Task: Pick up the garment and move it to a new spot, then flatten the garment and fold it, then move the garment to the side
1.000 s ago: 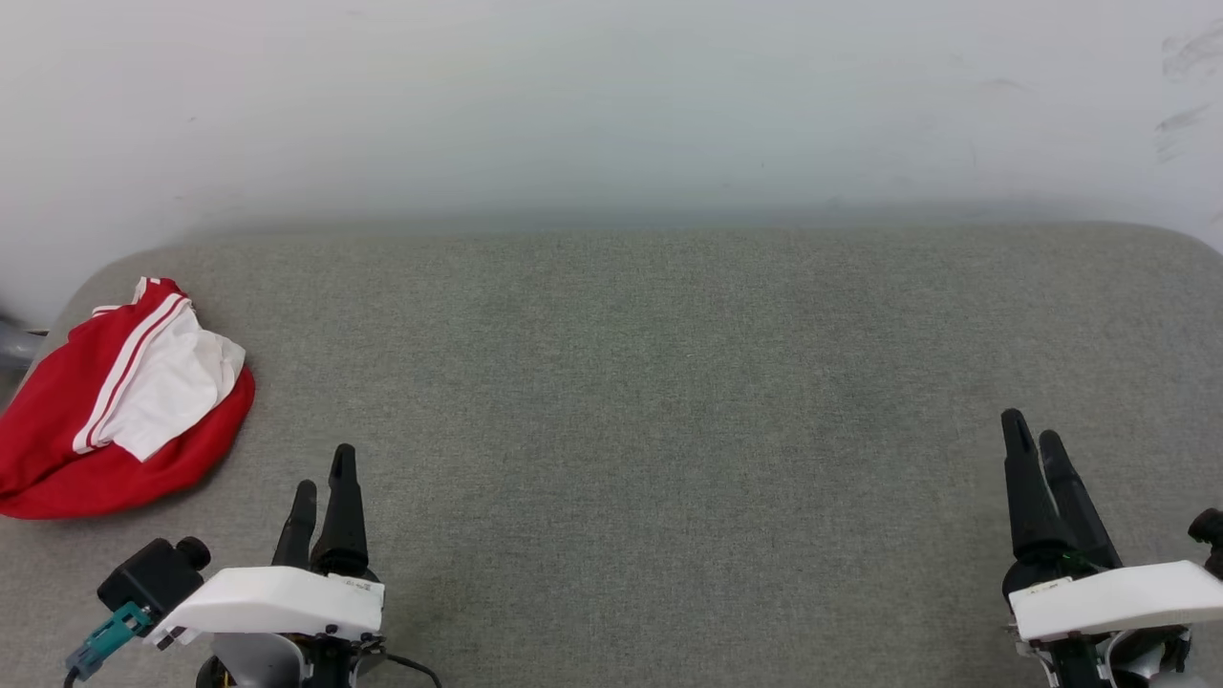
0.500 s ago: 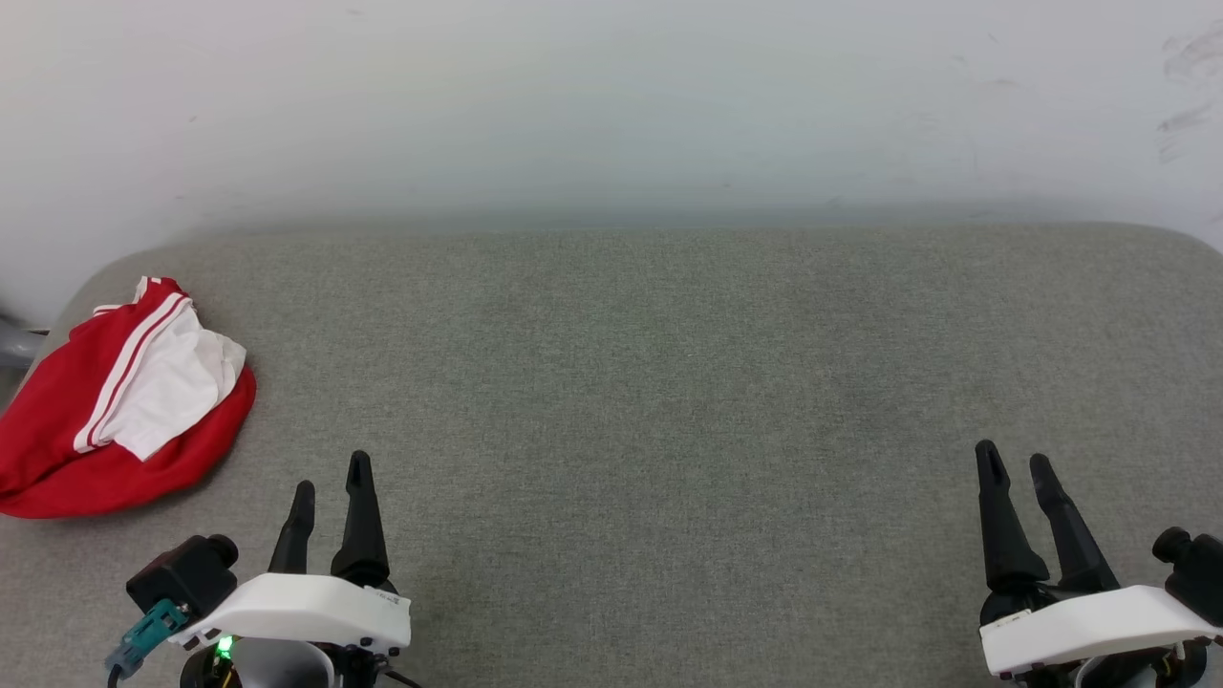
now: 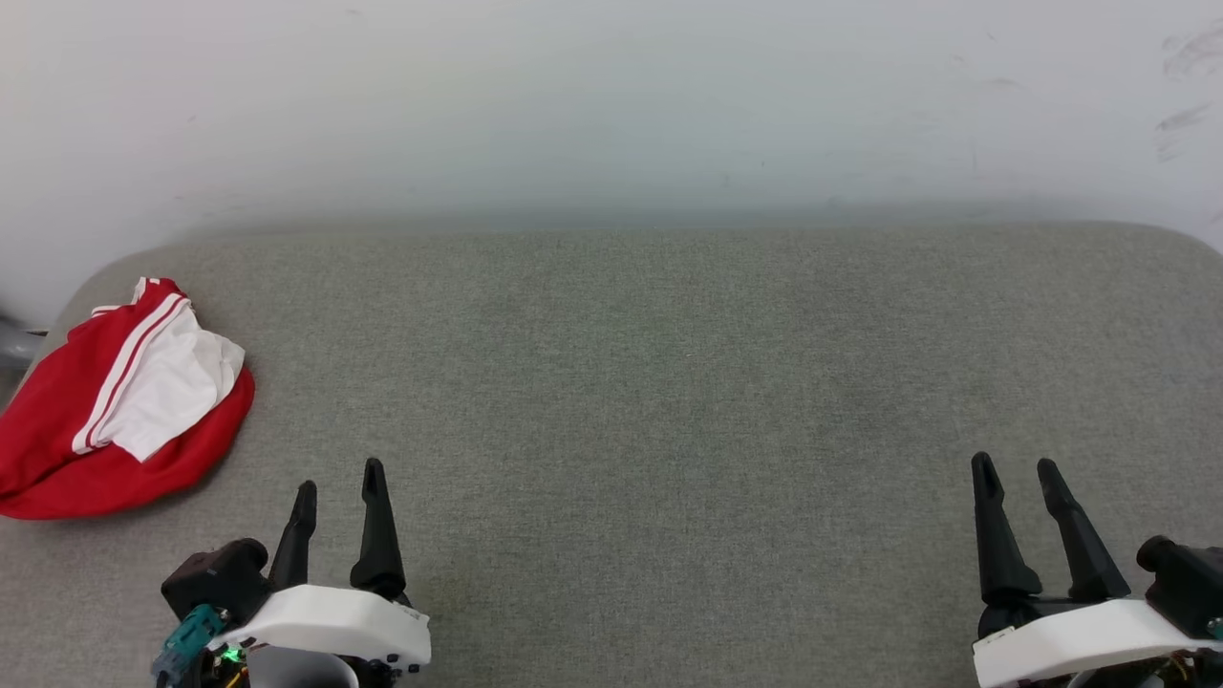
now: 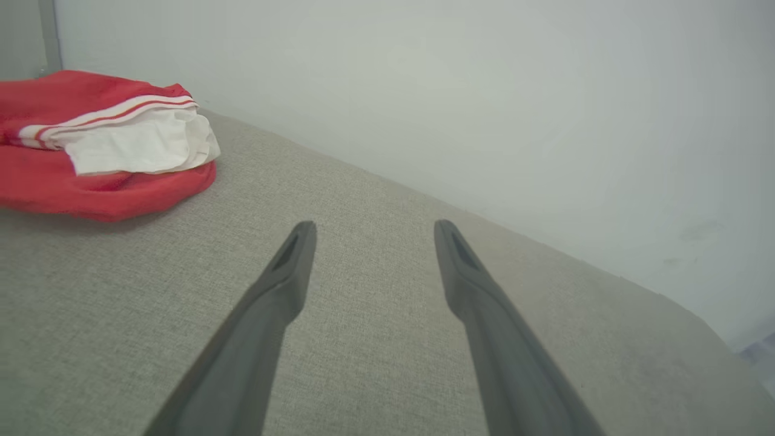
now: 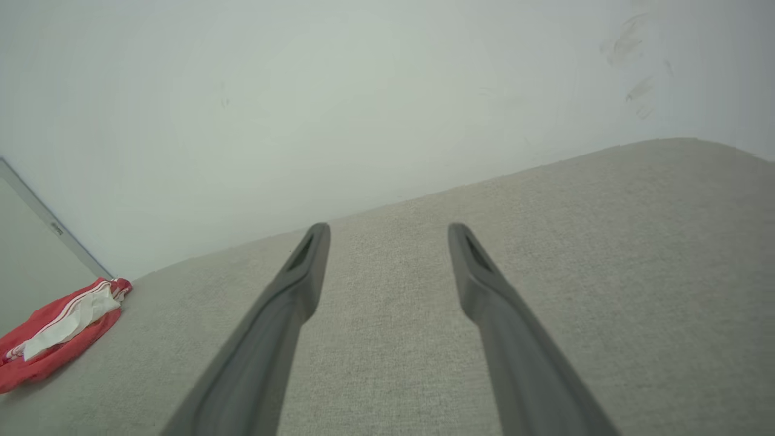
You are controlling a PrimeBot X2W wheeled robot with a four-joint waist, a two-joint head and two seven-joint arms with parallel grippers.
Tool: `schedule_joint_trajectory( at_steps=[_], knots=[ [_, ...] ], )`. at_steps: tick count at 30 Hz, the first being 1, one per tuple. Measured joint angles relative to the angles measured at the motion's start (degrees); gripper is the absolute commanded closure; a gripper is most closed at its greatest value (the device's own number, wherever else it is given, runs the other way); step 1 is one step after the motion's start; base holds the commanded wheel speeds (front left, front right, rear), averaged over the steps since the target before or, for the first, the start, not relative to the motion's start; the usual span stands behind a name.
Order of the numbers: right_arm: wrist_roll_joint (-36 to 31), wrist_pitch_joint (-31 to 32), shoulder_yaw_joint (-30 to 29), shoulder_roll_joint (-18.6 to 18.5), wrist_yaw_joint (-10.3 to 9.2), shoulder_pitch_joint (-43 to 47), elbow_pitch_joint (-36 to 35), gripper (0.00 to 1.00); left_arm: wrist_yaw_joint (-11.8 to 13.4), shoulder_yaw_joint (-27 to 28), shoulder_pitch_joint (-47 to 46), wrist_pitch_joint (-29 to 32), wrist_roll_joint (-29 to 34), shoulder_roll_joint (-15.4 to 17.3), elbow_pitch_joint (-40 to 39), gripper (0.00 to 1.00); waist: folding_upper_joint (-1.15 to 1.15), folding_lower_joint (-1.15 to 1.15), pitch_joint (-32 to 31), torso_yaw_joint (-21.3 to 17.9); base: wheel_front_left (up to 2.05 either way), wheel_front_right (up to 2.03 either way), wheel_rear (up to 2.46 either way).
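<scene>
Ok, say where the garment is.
Head view: the garment lies at the left edge of the grey surface, ahead and left of the left pincer.

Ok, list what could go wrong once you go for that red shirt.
1. The garment lies bunched by the left edge of the grey surface; a nudge from the open left claw could push it off.
2. A white sleeve is folded on top, so a pinch may catch one layer only.

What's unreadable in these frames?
- Garment: collar and front hidden in its own folds, head view.
- Its left side: cut by the frame edge, head and left wrist views.
- Grey object beside it: cut off at the head view's left edge, unidentifiable.
</scene>
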Motion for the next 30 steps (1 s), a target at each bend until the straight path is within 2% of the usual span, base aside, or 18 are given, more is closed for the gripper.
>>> schedule_joint_trajectory(
  at_steps=[30],
  knots=[
    [-12.22, -3.83, 0.68, -0.01, 0.01, 1.85, -3.12, 0.0, 0.37, -1.9, 1.68, -3.86, 13.94, 0.03, -1.44, 0.0, 0.0, 0.0, -0.26, 0.23, 0.0, 0.0, 0.0]
  ],
)
